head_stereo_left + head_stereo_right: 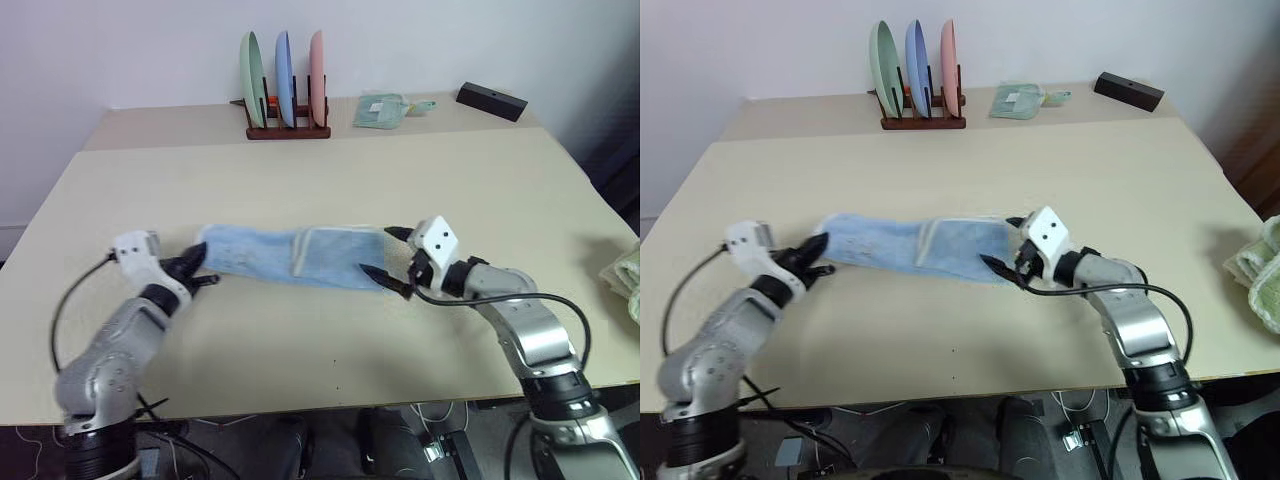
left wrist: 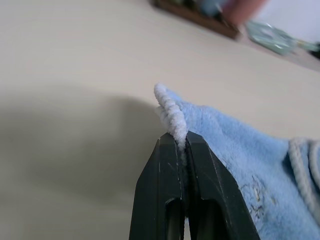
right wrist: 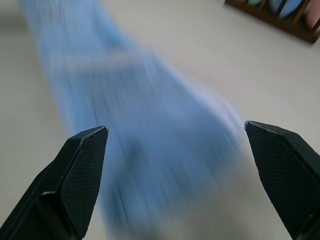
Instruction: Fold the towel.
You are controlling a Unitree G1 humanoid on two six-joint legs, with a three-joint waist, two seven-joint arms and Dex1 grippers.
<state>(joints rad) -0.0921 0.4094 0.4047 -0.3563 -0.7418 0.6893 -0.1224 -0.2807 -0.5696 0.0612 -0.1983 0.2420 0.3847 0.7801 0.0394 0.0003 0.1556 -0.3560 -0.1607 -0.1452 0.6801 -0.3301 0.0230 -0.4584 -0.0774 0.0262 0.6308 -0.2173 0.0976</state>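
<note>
The left end effector (image 1: 203, 270) pinches the cream hem of the light blue towel (image 1: 290, 255), which lies stretched across the worktop (image 1: 330, 180); the right end effector (image 1: 393, 255) gapes wide at its other end.

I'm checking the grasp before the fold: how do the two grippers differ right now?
The left gripper is shut on the hem of the towel, pinching its left end; the right gripper is open, with nothing between its fingers. The left gripper sits at the towel's left end; the right gripper sits over the right end. Both have two black fingers and point in toward the towel on the table.
</note>
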